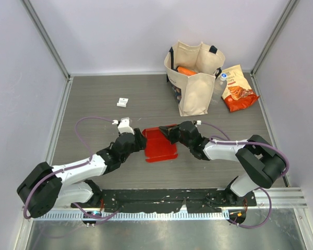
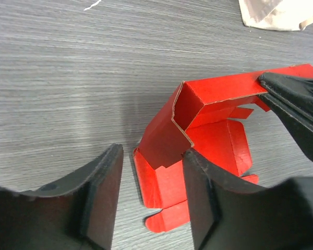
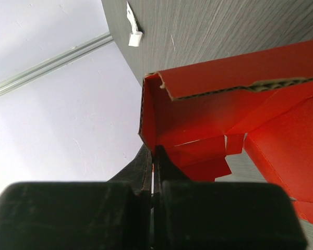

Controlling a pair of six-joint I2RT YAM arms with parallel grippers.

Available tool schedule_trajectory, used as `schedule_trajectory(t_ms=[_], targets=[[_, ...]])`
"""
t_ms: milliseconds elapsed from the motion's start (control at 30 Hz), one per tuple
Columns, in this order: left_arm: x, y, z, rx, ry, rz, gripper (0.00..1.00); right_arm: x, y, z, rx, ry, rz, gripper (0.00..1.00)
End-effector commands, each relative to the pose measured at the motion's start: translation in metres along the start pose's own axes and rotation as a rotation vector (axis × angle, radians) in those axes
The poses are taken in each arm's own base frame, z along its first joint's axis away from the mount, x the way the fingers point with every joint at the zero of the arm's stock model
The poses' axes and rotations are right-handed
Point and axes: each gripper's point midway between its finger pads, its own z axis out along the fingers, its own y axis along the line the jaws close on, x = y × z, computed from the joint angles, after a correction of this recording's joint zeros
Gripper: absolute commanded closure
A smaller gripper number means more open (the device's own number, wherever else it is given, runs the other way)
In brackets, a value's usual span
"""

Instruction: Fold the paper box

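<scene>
The paper box [image 1: 159, 147] is a bright red card sheet, partly folded, lying at the middle of the table. One side wall stands up and bends round a corner [image 2: 190, 107]; loose tabs lie flat near the front. My left gripper [image 1: 141, 139] is at the box's left edge, open, with its fingers [image 2: 107, 187] astride the near flap [image 2: 169, 179] and not pressing it. From the right, my right gripper [image 1: 170, 133] is shut on the upright wall's edge [image 3: 152, 122], and its black fingers [image 2: 297, 99] show in the left wrist view.
A beige cloth tote bag [image 1: 195, 83] stands at the back with an orange item [image 1: 186, 70] inside. An orange-red snack bag [image 1: 239, 89] and a clear bottle [image 1: 219, 86] lie to its right. A small white piece [image 1: 122, 102] lies back left. Walls enclose the table.
</scene>
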Motion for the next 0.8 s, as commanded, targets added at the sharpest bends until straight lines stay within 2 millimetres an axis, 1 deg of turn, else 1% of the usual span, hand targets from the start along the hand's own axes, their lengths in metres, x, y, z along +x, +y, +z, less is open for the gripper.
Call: schedule_trajectory(t_ms=[0, 33, 100, 133, 233, 400, 467, 533, 600, 667, 700, 767], targets=[[-0.021, -0.003, -0.003, -0.001, -0.079, 0.017, 0.52, 0.002, 0.001, -0.003, -0.018, 0.004, -0.019, 0.99], [-0.018, 0.002, -0.005, -0.007, -0.077, 0.020, 0.58, 0.002, 0.001, -0.003, -0.016, 0.005, -0.018, 0.99], [-0.020, 0.002, -0.007, -0.001, -0.089, 0.021, 0.65, 0.004, 0.001, -0.003, -0.021, 0.013, -0.019, 1.00], [-0.017, 0.006, -0.008, -0.006, -0.082, 0.032, 0.72, 0.004, 0.001, -0.004, -0.022, 0.013, -0.020, 1.00], [-0.015, 0.006, -0.008, -0.001, -0.072, 0.036, 0.84, 0.003, -0.003, -0.003, -0.013, 0.012, -0.039, 1.00], [-0.013, 0.005, -0.008, 0.005, -0.060, 0.037, 0.89, 0.005, -0.004, -0.005, -0.007, 0.020, -0.115, 1.00], [-0.013, 0.004, -0.009, 0.011, -0.058, 0.045, 0.90, 0.005, -0.007, -0.006, 0.002, 0.021, -0.182, 1.00], [-0.015, 0.002, -0.010, 0.022, -0.060, 0.054, 0.89, 0.005, -0.002, -0.007, 0.002, 0.013, -0.237, 1.00], [-0.018, 0.001, -0.011, 0.024, -0.067, 0.064, 0.83, 0.000, -0.007, -0.009, 0.009, -0.007, -0.297, 0.99], [-0.018, 0.005, -0.011, 0.014, -0.067, 0.063, 0.83, -0.003, -0.004, -0.013, -0.023, -0.021, -0.325, 1.00], [-0.016, 0.008, -0.011, 0.006, -0.061, 0.062, 0.83, -0.007, -0.012, -0.014, -0.019, -0.025, -0.337, 1.00], [-0.016, 0.011, -0.010, -0.004, -0.059, 0.060, 0.84, -0.007, -0.013, -0.015, -0.036, -0.020, -0.371, 1.00]])
